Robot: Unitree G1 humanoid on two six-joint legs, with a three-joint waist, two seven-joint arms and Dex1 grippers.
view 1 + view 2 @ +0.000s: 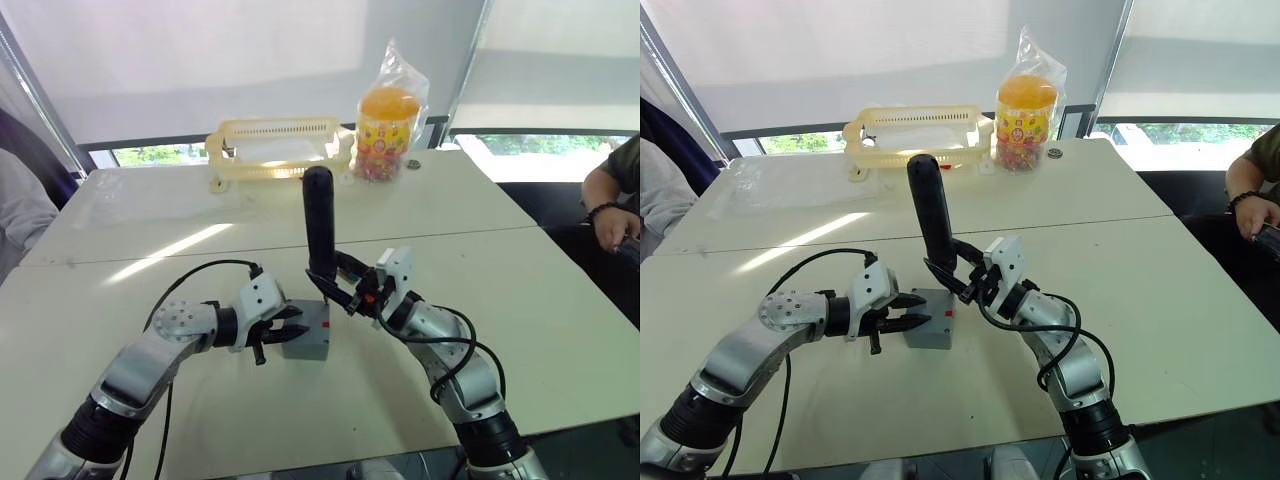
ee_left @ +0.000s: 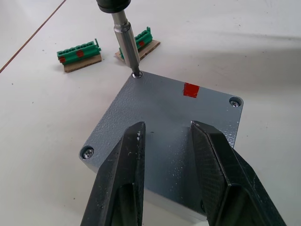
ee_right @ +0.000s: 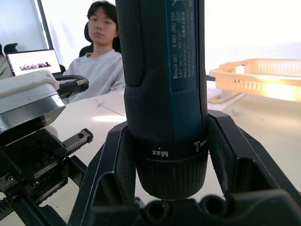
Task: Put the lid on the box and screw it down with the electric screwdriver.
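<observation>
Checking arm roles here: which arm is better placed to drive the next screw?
Right. Its gripper holds the electric screwdriver, bit already on a corner screw of the lid. The left gripper hovers over the lid, jaws open.

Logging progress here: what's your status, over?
Left gripper open, fingers over the lid on the box. Right gripper shut on electric screwdriver, bit in corner screw. Nothing in the way.
</observation>
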